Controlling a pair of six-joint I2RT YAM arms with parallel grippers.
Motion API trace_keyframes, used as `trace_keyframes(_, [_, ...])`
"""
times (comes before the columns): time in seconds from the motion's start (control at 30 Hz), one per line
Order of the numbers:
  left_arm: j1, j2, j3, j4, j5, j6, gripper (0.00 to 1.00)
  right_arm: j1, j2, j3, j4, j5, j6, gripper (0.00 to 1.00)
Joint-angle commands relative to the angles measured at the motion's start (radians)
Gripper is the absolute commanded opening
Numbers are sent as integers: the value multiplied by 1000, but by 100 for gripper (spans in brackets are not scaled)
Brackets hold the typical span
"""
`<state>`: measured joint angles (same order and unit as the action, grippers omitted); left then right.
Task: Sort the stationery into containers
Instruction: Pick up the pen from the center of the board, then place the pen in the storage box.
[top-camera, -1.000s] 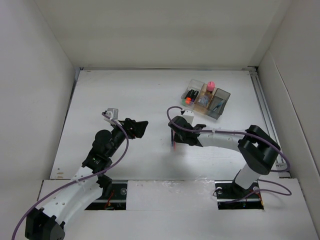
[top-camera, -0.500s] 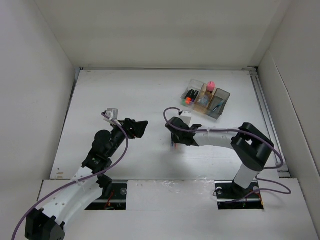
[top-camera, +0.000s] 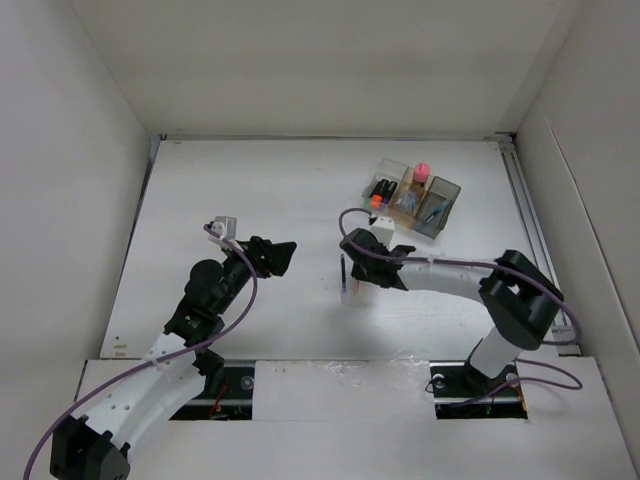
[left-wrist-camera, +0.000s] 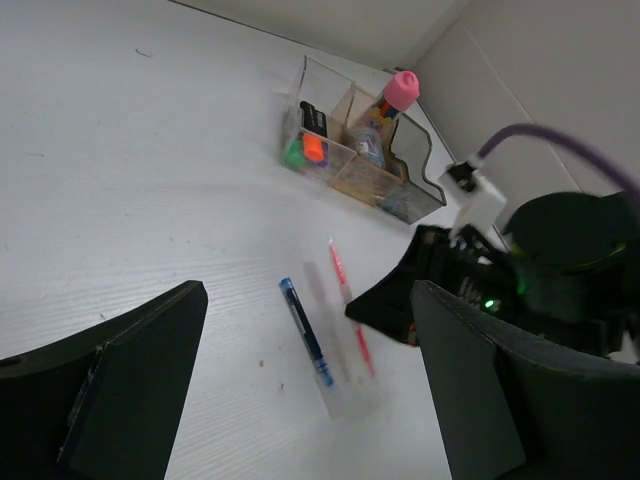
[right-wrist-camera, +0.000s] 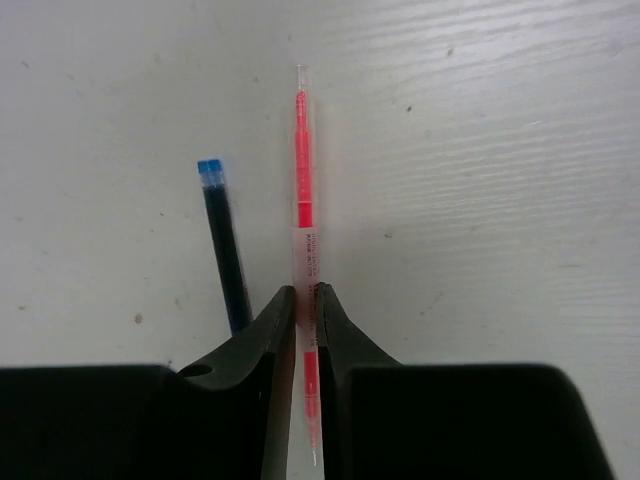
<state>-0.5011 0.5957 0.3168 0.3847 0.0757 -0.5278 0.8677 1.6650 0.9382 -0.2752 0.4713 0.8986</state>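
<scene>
My right gripper (right-wrist-camera: 305, 292) is shut on a thin pink pen (right-wrist-camera: 302, 200), gripped near its middle and held low over the white table. The gripper also shows in the top view (top-camera: 362, 266). A thin blue pen (right-wrist-camera: 224, 240) lies on the table just left of the pink one, and shows in the top view (top-camera: 342, 272) and the left wrist view (left-wrist-camera: 305, 330). My left gripper (left-wrist-camera: 310, 400) is open and empty, left of the pens (top-camera: 281, 256). The three joined boxes stand at the far right: clear (top-camera: 384, 176), tan (top-camera: 407, 198), dark grey (top-camera: 440, 210). They hold markers and a pink-capped bottle (top-camera: 421, 171).
White walls close in the table on the left, back and right. A metal rail (top-camera: 530, 215) runs along the right edge. The boxes also show in the left wrist view (left-wrist-camera: 350, 170), beyond the pens.
My right gripper has shifted a little to the right and away with the pink pen in it, so the blue pen now shows at its left. The left arm has not moved.
</scene>
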Motion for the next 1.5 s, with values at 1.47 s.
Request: trace_keyframes(1.47, [3,-11,45,34,18,8,80,-938,-54,97,220,-657,39,11])
